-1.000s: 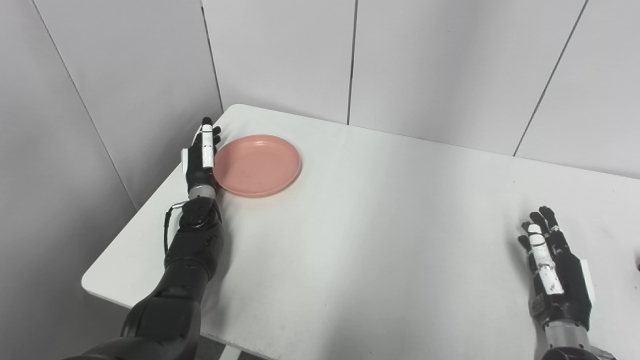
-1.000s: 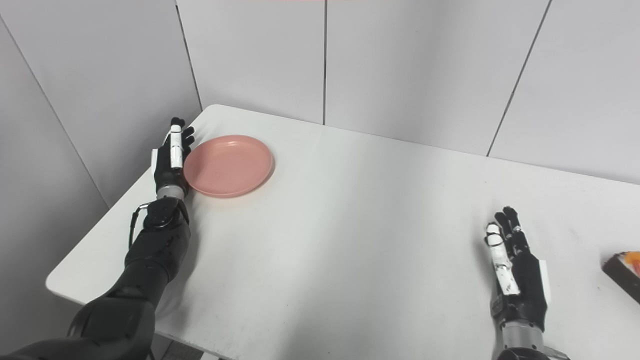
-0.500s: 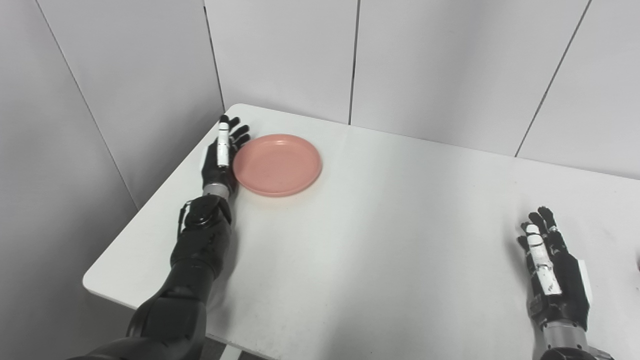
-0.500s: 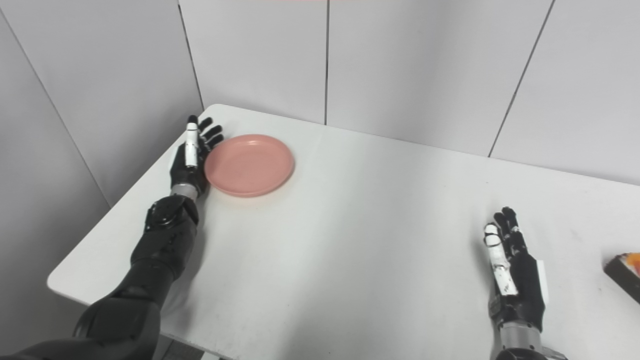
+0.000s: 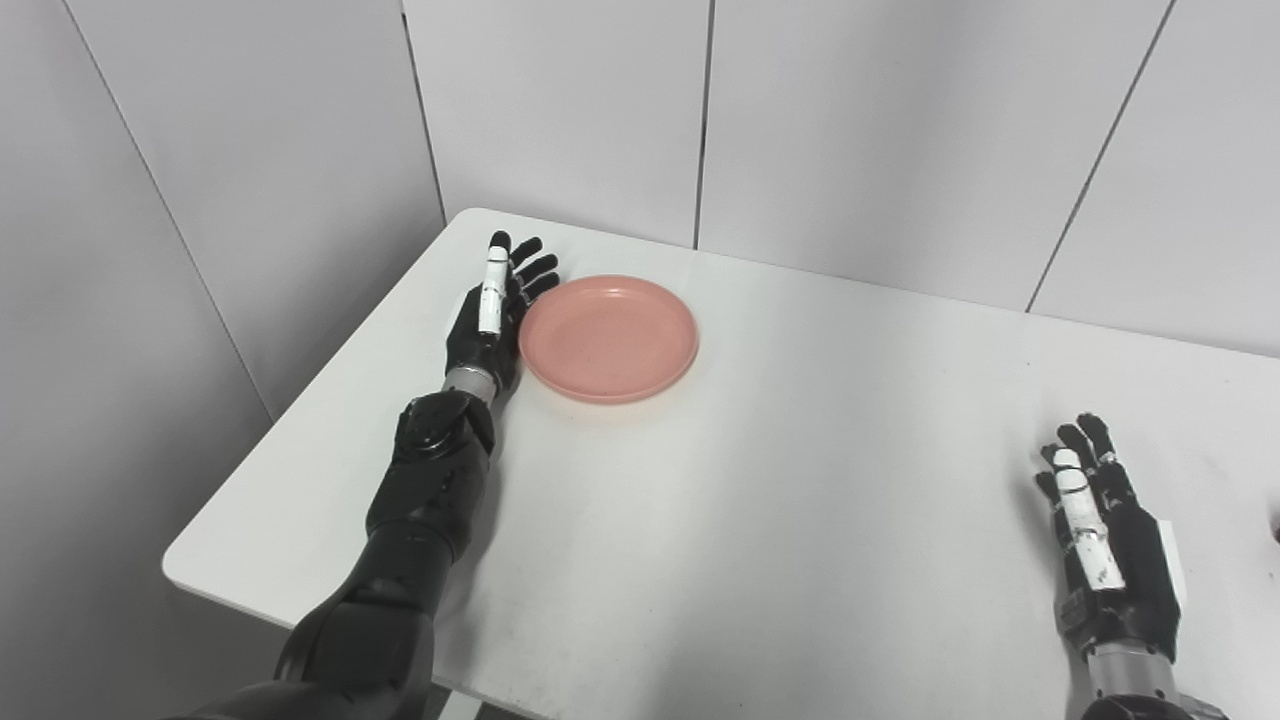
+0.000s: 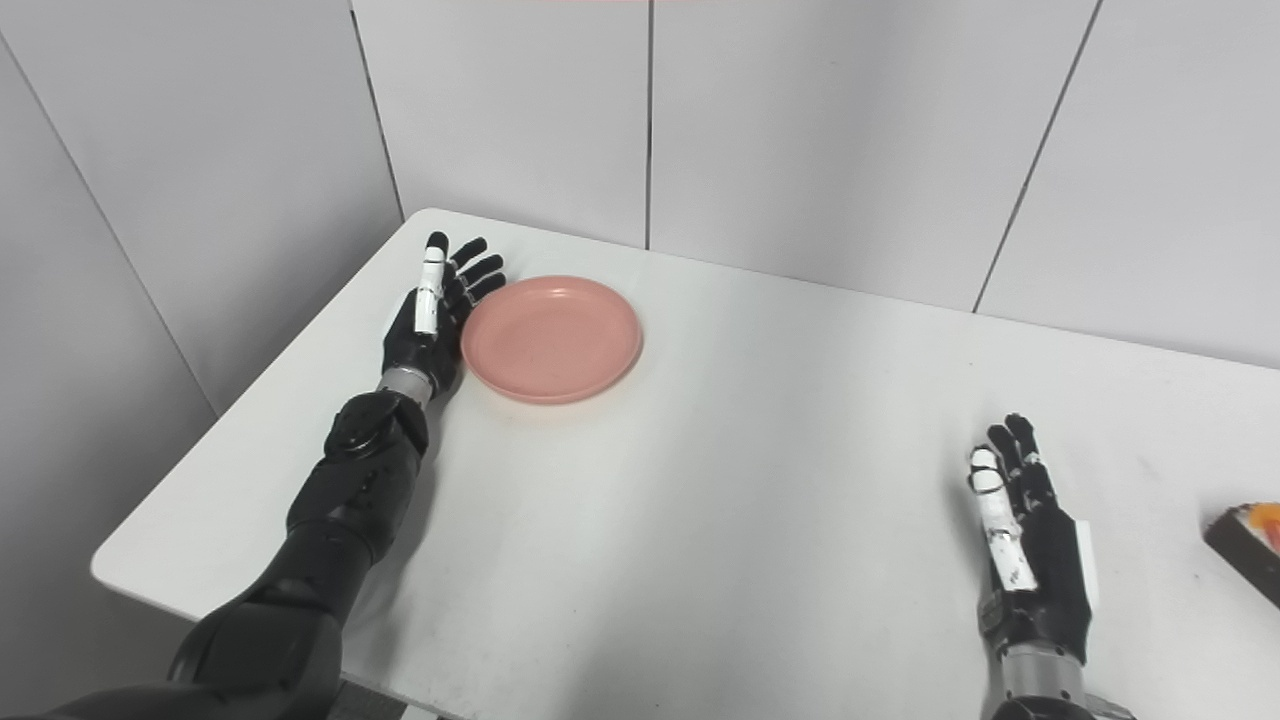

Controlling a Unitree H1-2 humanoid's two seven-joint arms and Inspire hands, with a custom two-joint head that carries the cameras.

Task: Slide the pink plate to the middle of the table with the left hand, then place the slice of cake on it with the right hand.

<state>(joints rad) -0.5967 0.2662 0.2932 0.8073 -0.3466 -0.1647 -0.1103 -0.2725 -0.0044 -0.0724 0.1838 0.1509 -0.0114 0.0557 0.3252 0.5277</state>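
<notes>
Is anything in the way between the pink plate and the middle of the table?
No. The pink plate has only bare white table between it and the middle. The left hand is open against its left rim, on the side away from the middle.

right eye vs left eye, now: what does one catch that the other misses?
Right eye only: the dark slice of cake with an orange top, cut off by the picture's right edge, resting on the white table to the right of the right hand.
Left eye only: nothing distinct; just a dark sliver at the right edge, too small to identify.
Both: the round pink plate in the table's far-left part, the open left hand flat against its left rim, and the open right hand resting near the front right.
</notes>
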